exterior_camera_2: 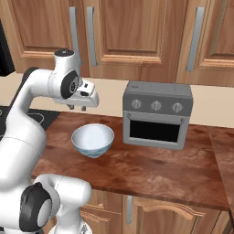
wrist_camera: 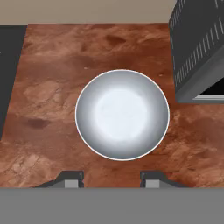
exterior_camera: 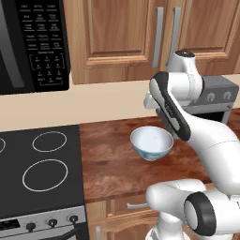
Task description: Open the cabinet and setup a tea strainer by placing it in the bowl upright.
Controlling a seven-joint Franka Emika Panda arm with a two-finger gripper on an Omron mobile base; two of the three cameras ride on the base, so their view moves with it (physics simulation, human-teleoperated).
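The cabinet (exterior_camera: 117,33) hangs on the wall above the counter, both doors shut, its two grey bar handles (exterior_camera_2: 91,36) side by side. The white bowl (exterior_camera: 151,140) stands upright on the brown counter with nothing in it; it also appears as the bowl (exterior_camera_2: 93,137) and, from straight above, the bowl (wrist_camera: 122,114). My gripper (exterior_camera_2: 77,108) hovers above the bowl's near side, pointing down. In the hand view the gripper (wrist_camera: 111,179) is open, fingertips apart with nothing between them. The tea strainer is hidden.
A grey toaster oven (exterior_camera_2: 157,114) stands on the counter right of the bowl. A black microwave (exterior_camera: 33,42) hangs at the upper left, above a black stovetop (exterior_camera: 40,168). Another cabinet door with a handle (exterior_camera_2: 197,36) is further right.
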